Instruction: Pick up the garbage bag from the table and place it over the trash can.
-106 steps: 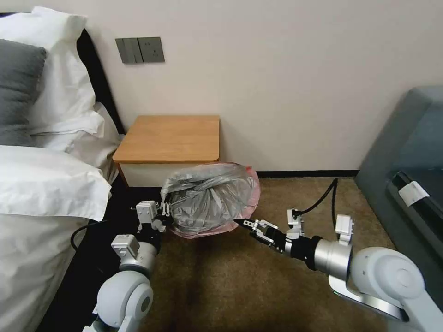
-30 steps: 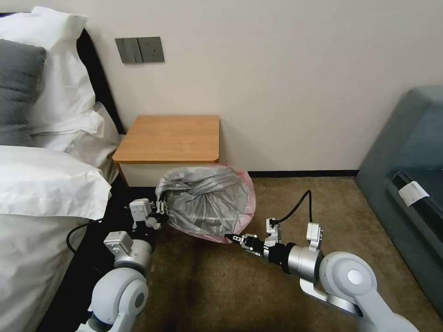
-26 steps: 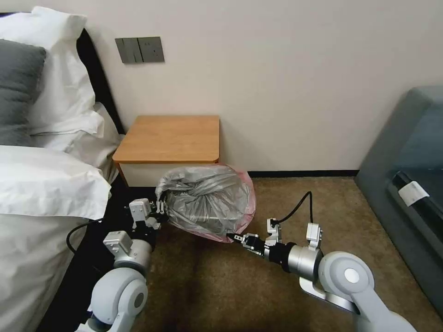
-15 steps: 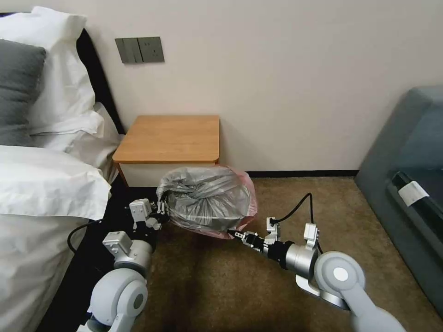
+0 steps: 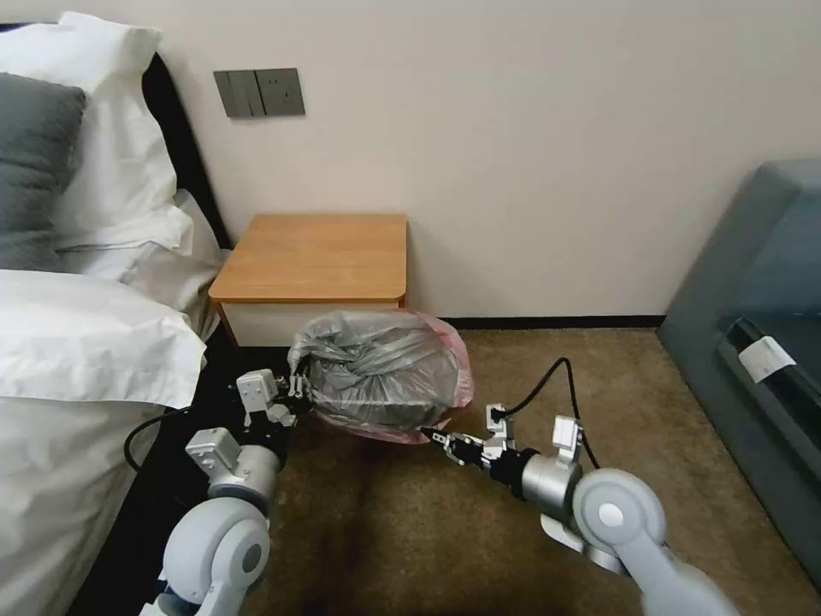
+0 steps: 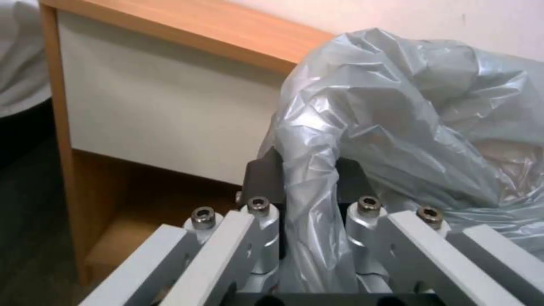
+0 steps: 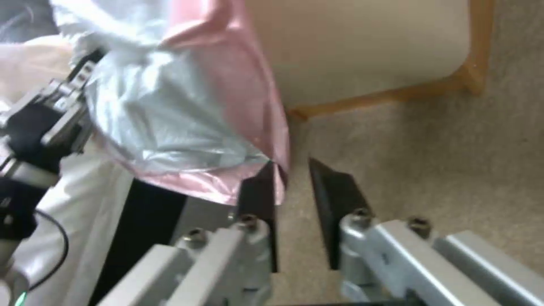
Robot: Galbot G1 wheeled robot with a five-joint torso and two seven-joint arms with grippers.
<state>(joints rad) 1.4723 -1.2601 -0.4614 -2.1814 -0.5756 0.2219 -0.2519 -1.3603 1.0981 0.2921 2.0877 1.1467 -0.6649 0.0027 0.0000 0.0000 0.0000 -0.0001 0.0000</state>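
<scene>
- The table (image 5: 316, 257) stands against the wall beside the bed (image 5: 77, 342), its orange-brown top bare, its white drawer front facing the robot.
- The garbage bag (image 5: 380, 372) hangs just in front of the table's drawer front, above the brown carpet (image 5: 479, 547). It is stretched into a crinkled grey dome with its long axis running left to right between the two grippers. Its pinkish-red edge runs along the right and lower sides, toward the right gripper.
- The trash can cannot be made out; in the right wrist view a pale shape shows faintly behind the plastic, but what it is cannot be told.
- The left gripper (image 5: 299, 387) is at the bag's left end. In the left wrist view its fingers (image 6: 262, 172) are clamped on a gathered fold of grey plastic.
- The right gripper (image 5: 434, 438) is low at the bag's near right corner. In the right wrist view its black fingers (image 7: 334, 193) stand apart, with the pink edge lying against one of them and nothing pinched between.
</scene>
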